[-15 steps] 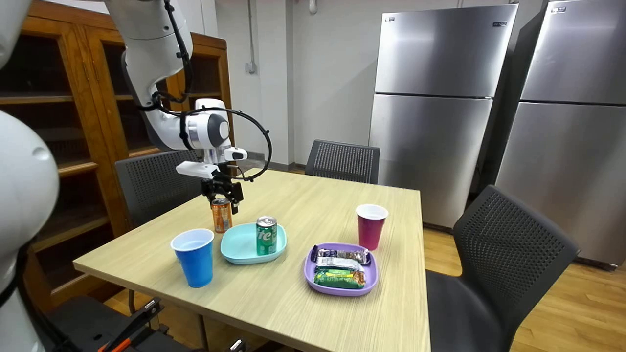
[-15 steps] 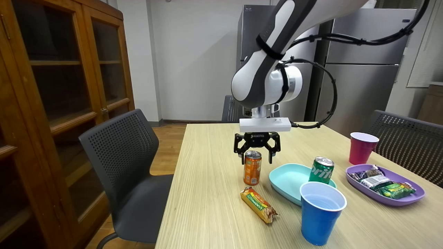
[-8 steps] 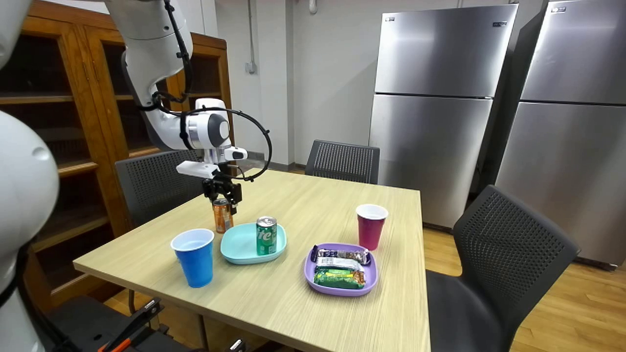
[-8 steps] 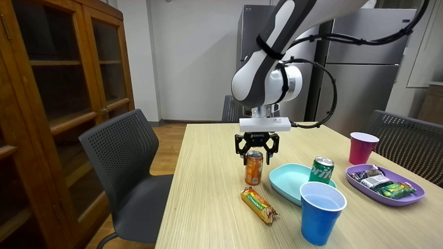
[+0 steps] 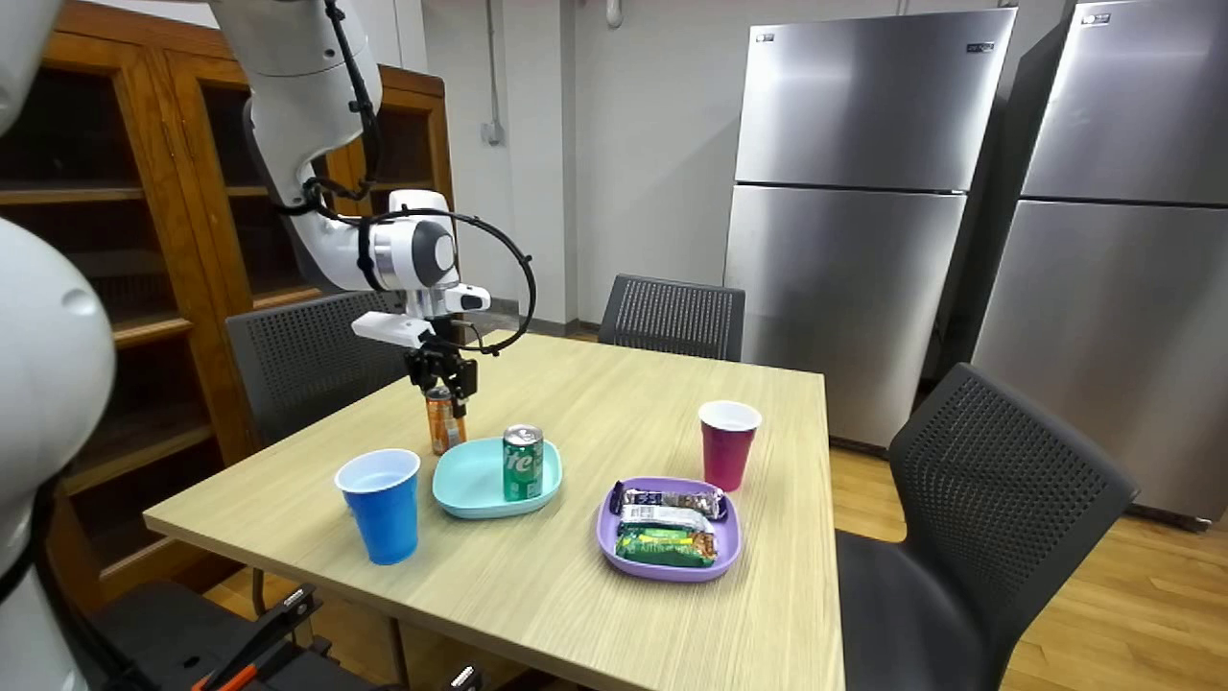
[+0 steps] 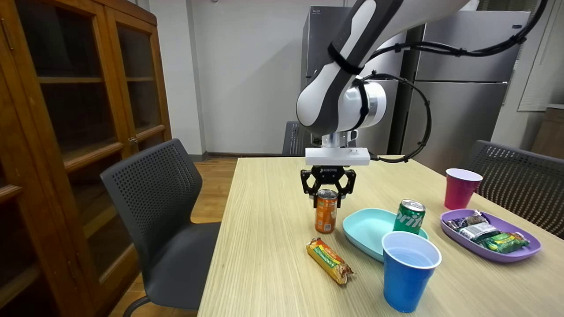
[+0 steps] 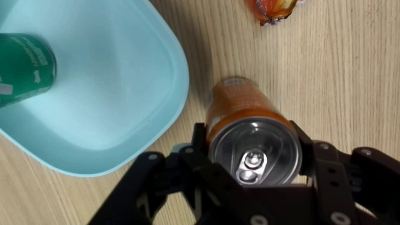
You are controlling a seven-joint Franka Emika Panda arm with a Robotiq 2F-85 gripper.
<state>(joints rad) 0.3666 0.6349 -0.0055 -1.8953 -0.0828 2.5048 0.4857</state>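
Note:
An orange soda can [image 6: 326, 220] stands upright between the fingers of my gripper [image 6: 327, 202], which is shut on its upper part. In the wrist view black fingers [image 7: 199, 134] press on both sides of the can, just below its silver lid [image 7: 254, 150]. The same can [image 5: 446, 425] shows under the gripper in an exterior view. Its base still touches the tabletop. Close beside it lies a turquoise plate [image 7: 125, 78] bearing a green Sprite can [image 7: 25, 68]. A yellow-orange snack bar [image 6: 329, 260] lies near the can.
A blue cup [image 6: 410, 273] stands by the turquoise plate. Farther along are a purple plate [image 5: 669, 573] with several wrapped bars and a dark pink cup [image 5: 728, 451]. Chairs [image 6: 172, 220] surround the wooden table [image 5: 576, 595]; a cabinet [image 6: 88, 132] stands behind.
The jaws have narrowed from standing around the orange can to gripping it. The can has shifted slightly sideways toward the turquoise plate.

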